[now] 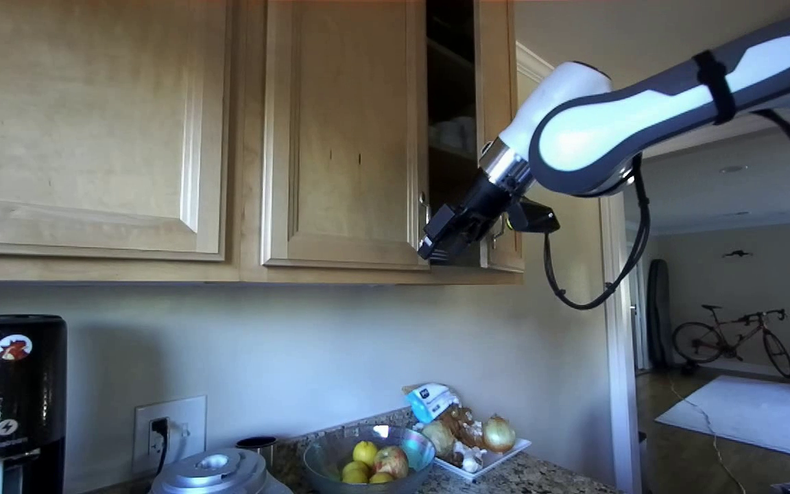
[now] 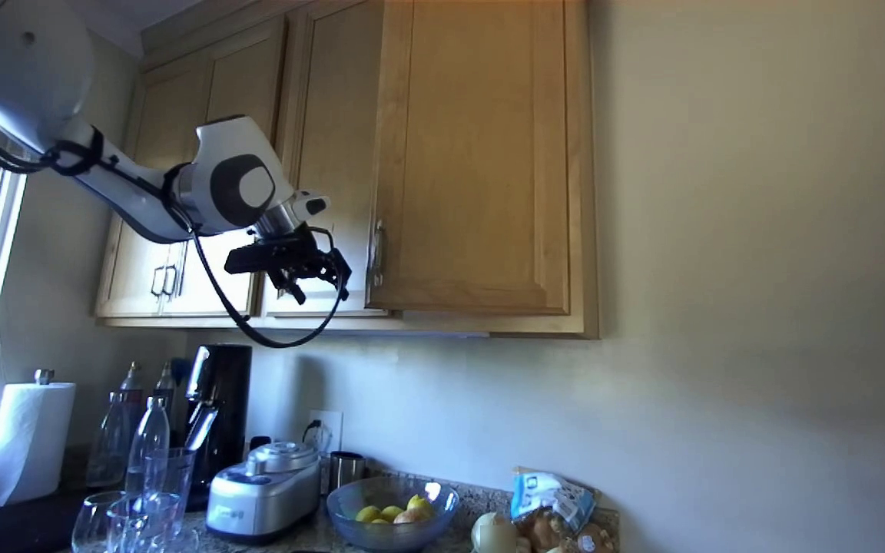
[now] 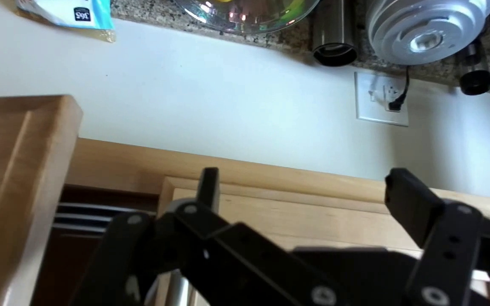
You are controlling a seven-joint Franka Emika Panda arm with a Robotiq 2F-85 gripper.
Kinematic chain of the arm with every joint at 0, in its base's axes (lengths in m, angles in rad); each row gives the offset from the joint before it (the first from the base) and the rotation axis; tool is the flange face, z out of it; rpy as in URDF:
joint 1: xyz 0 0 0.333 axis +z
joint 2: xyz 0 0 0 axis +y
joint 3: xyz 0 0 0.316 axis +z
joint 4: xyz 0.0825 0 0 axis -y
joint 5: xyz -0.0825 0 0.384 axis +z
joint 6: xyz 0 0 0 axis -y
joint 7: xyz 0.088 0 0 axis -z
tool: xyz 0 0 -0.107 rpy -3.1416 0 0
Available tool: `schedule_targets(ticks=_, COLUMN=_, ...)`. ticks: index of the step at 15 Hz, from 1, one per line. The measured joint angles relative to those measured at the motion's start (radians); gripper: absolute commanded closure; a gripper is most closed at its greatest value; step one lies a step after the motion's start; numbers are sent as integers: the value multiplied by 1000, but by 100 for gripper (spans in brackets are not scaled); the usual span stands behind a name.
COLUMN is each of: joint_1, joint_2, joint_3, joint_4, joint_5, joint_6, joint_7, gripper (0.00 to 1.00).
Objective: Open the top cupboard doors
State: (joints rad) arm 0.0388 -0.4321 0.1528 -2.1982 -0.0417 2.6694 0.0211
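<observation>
The top cupboard doors are tall light-oak panel doors with slim silver bar handles. One door (image 1: 347, 130) looks closed; its handle (image 1: 424, 209) is beside my gripper. Its mate (image 1: 498, 89) stands ajar, and a dark gap with shelves shows between them. The ajar door (image 2: 481, 153) faces the camera in an exterior view. My gripper (image 1: 429, 250) is at the lower part of the gap, near the closed door's handle edge. In the wrist view my gripper (image 3: 302, 178) is open and empty across the closed door's lower part (image 3: 313, 216), with the ajar door (image 3: 24, 170) to the left.
A wider door (image 1: 86, 116) without visible handle adjoins the pair. Below, the counter bears a fruit bowl (image 2: 392, 530), a food processor (image 2: 266, 491), a black appliance (image 1: 11, 405) and a white tray (image 1: 505, 456) with onions. The arm's cable (image 2: 281, 344) hangs in a loop.
</observation>
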Motion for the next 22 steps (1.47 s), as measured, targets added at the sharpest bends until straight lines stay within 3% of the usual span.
schedule_targets(ticks=7, joint_1=-62, joint_2=78, joint_3=15, joint_4=85, joint_5=-131, joint_6=12, joint_7=124, gripper=0)
schedule_targets(ticks=18, joint_1=-127, joint_2=52, joint_3=64, joint_4=82, joint_5=-378, joint_6=10, joint_7=285, gripper=0)
schedule_targets(ticks=22, joint_1=-221, joint_2=6, joint_3=54, joint_4=69, joint_5=-471, joint_6=6, joint_7=291, gripper=0)
